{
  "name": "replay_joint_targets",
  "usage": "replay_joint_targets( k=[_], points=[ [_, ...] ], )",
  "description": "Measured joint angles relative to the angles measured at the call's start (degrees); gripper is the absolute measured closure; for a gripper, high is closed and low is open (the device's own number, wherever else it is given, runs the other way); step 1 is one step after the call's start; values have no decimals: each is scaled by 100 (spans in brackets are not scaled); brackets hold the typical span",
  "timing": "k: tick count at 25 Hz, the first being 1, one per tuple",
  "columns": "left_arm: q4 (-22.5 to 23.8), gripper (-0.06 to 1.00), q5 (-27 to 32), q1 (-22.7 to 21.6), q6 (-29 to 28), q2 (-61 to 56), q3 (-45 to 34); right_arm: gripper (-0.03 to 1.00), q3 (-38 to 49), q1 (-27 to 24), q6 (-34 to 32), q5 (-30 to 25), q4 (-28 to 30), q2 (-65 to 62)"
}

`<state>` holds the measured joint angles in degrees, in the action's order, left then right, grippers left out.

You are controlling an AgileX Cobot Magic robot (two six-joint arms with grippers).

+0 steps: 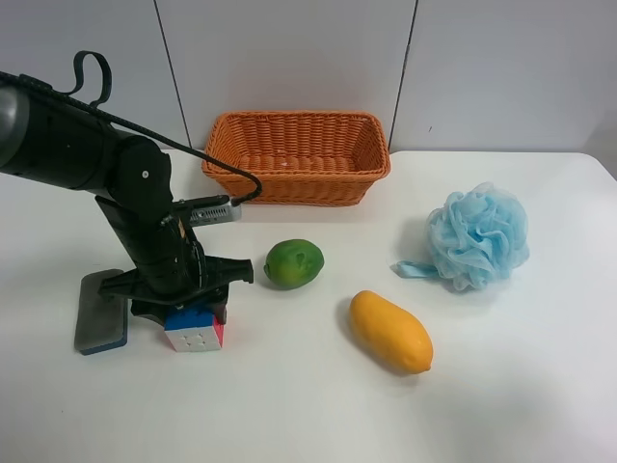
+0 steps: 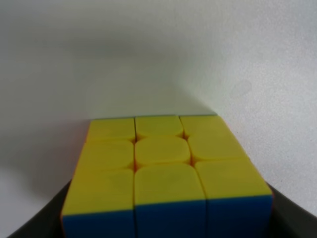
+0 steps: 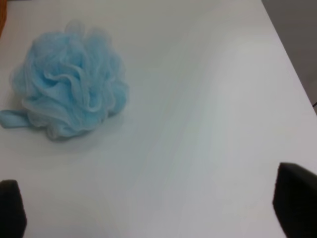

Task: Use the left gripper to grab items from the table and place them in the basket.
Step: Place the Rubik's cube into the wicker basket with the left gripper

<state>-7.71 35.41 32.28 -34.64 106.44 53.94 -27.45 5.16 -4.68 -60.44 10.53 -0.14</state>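
Note:
The left gripper (image 1: 193, 307) is down over the puzzle cube (image 1: 196, 330) at the near left of the table. In the left wrist view the cube (image 2: 161, 163) shows a yellow face, and the black fingers (image 2: 34, 218) press against both its sides, so the gripper (image 2: 166, 220) is shut on it. The cube looks to rest on the table. The grey-and-blue sponge (image 1: 99, 313) lies just beside the gripper. The green fruit (image 1: 293, 262), the orange mango (image 1: 389, 331) and the blue pouf (image 1: 479, 234) lie apart on the table. The wicker basket (image 1: 299, 188) stands at the back.
The right gripper (image 3: 153, 208) is open and empty above the white table, with the pouf (image 3: 69, 99) ahead of it; it does not show in the exterior high view. The table edge (image 3: 292, 64) runs close by. A grey wall stands behind the basket.

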Motion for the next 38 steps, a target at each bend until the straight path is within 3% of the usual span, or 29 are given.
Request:
replay_joint_targets(
  k=[12, 23, 38],
  points=[
    [-71, 38, 41, 0, 0, -364, 10, -2, 0, 0, 0, 0, 0, 0],
    [-73, 38, 440, -6, 0, -1152, 116, -2, 0, 0, 0, 0, 0, 0],
    [1116, 38, 2469, -6, 261, -740, 3132, -2, 0, 0, 0, 0, 0, 0]
  ],
)
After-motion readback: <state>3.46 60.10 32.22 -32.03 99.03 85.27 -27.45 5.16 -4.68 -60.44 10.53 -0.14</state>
